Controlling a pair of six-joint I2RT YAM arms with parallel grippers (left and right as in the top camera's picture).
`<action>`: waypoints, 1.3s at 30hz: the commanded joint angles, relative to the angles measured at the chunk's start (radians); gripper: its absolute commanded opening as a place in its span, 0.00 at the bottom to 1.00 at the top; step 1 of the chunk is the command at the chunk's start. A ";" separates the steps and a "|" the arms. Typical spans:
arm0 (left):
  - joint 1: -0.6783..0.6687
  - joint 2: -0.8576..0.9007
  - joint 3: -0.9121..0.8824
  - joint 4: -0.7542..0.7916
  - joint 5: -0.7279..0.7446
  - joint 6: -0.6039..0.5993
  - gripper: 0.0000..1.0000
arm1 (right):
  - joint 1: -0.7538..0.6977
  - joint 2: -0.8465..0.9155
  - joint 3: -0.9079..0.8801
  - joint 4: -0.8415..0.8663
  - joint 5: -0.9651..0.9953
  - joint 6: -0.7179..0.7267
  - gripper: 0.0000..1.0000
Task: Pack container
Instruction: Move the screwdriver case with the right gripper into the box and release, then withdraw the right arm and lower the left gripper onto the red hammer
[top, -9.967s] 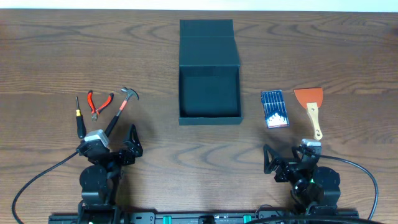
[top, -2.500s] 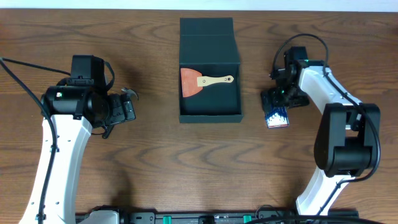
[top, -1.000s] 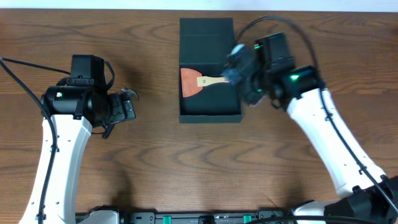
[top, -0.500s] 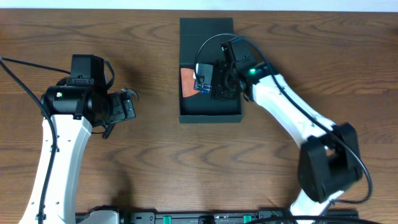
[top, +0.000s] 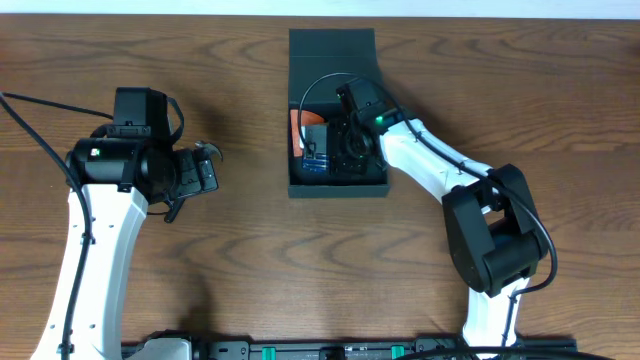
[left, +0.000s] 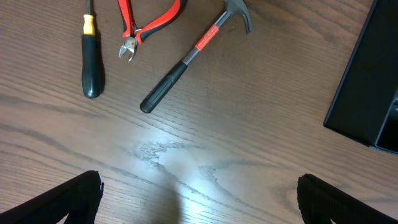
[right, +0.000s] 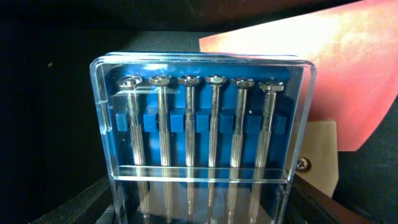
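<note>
Overhead view: the wooden table (top: 250, 250) carries all items, with the left arm (top: 95, 230) reaching over its left half and the right arm (top: 440, 175) reaching in from the right toward the centre. The container (top: 332, 45), a dark teal box, sits at the centre rear of the table with its flap lid folded open toward the far edge; its dark outer wall also appears at the right edge of the left wrist view (left: 373, 87). The right end effector (top: 325, 150) is inside the container and grasps a clear screwdriver case (top: 316, 155); the right wrist view shows this case (right: 202, 112) seated between the two dark fingers, with six metal drivers standing in a blue holder. A scraper (top: 296, 130) with an orange blade lies on the container floor behind the case, and its blade (right: 348, 62) and pale wooden handle show past the case's right side. The left end effector (left: 199, 183) hangs above the table left of the container, fingers spread wide and empty. On the table ahead of it lie a hammer (left: 193, 53) with a red-and-black handle, red-handled pliers (left: 146, 22) and a black-handled screwdriver (left: 91, 59) with a yellow collar, near one another but apart.
</note>
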 joint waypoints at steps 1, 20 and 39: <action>0.002 0.007 0.005 -0.003 -0.016 0.013 0.98 | 0.009 -0.004 0.013 -0.002 0.060 0.111 0.51; 0.002 0.007 0.005 0.031 -0.012 0.024 0.98 | 0.004 -0.276 0.016 -0.088 0.143 0.425 0.80; -0.003 0.179 0.005 0.119 0.075 0.538 0.99 | -0.701 -0.473 0.013 -0.311 0.084 1.047 0.98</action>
